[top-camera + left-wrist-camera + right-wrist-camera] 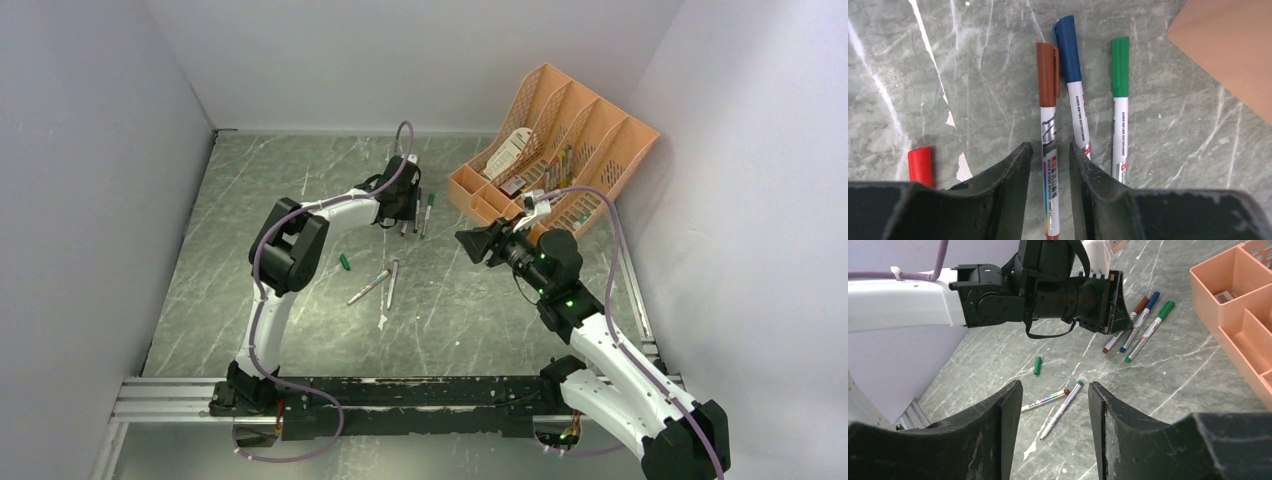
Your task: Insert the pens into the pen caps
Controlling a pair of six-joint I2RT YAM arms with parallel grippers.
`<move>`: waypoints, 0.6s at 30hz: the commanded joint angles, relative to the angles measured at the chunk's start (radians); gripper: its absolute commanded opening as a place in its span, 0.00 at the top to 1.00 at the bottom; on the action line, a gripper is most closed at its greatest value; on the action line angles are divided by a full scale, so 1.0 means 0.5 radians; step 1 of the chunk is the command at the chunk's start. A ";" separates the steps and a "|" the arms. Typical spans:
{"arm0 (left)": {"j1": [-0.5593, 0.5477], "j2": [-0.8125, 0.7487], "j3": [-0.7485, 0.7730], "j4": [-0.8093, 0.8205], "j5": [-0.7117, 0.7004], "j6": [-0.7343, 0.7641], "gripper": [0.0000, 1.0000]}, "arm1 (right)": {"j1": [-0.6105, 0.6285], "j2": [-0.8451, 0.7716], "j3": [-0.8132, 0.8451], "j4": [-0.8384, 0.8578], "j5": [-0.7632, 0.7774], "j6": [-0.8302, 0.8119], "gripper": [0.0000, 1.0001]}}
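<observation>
Table point(480, 320) carrying organiser point(560, 150) at far right. Left gripper point(1050, 150) straddling brown-capped pen point(1049, 130), jaws parted, gaps showing either side. Blue-capped pen point(1075, 100) and green-capped pen point(1120, 115) are lying just beside it. Right gripper point(1055, 390) hanging mid-table, jaws parted, gripping nothing. Brown-tipped pen point(1045, 400) and green-tipped pen point(1064, 407) lying uncapped mid-table, green cap point(1037, 365) near. Red cap point(921, 166) lying beside left gripper.

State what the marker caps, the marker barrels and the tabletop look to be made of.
The brown stubby cap, blue cap and green cap: moulded plastic, smooth with a soft sheen and a moulded clip. The white printed barrel: probably plastic too, glossy under its lettering. The grey-green veined tabletop: looks like marble, but the flaked white patches suggest a printed film or laminate.
</observation>
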 commanded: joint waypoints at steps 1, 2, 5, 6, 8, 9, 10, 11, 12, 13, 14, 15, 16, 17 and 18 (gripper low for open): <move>0.024 -0.072 -0.029 -0.041 0.166 -0.057 0.55 | 0.007 0.024 0.003 0.050 -0.020 -0.025 0.49; 0.031 -0.113 -0.059 -0.018 0.188 -0.069 0.55 | 0.007 0.036 -0.001 0.060 -0.025 -0.023 0.49; 0.058 -0.271 -0.188 0.057 0.215 -0.079 0.55 | 0.007 0.071 -0.013 0.092 -0.041 -0.016 0.49; 0.068 -0.326 -0.221 0.071 0.210 -0.071 0.55 | 0.007 0.086 -0.018 0.107 -0.050 -0.014 0.49; 0.084 -0.435 -0.270 0.077 0.136 -0.020 0.55 | 0.007 0.125 -0.027 0.139 -0.066 -0.011 0.49; 0.092 -0.482 -0.286 0.059 0.089 0.009 0.55 | 0.007 0.160 -0.026 0.146 -0.076 -0.019 0.49; 0.099 -0.534 -0.301 0.037 0.046 0.029 0.55 | 0.005 0.211 -0.010 0.127 -0.087 -0.025 0.51; 0.105 -0.558 -0.320 0.010 -0.004 0.089 0.56 | 0.008 0.280 0.027 0.070 -0.085 -0.035 0.54; 0.111 -0.595 -0.344 -0.010 -0.052 0.119 0.56 | 0.013 0.367 0.078 0.000 -0.077 -0.047 0.57; 0.115 -0.648 -0.382 -0.024 -0.100 0.128 0.56 | 0.026 0.466 0.128 -0.087 -0.059 -0.065 0.58; 0.121 -0.698 -0.424 -0.031 -0.137 0.126 0.56 | 0.056 0.579 0.214 -0.176 -0.009 -0.084 0.59; 0.124 -0.755 -0.478 -0.030 -0.169 0.112 0.56 | 0.119 0.719 0.278 -0.274 0.061 -0.113 0.59; 0.128 -0.814 -0.545 -0.017 -0.192 0.093 0.56 | 0.197 0.811 0.332 -0.360 0.157 -0.162 0.59; 0.130 -0.885 -0.607 0.009 -0.202 0.077 0.56 | 0.278 0.903 0.390 -0.423 0.281 -0.187 0.59; 0.133 -0.952 -0.685 0.032 -0.206 0.073 0.56 | 0.378 0.981 0.446 -0.488 0.432 -0.206 0.58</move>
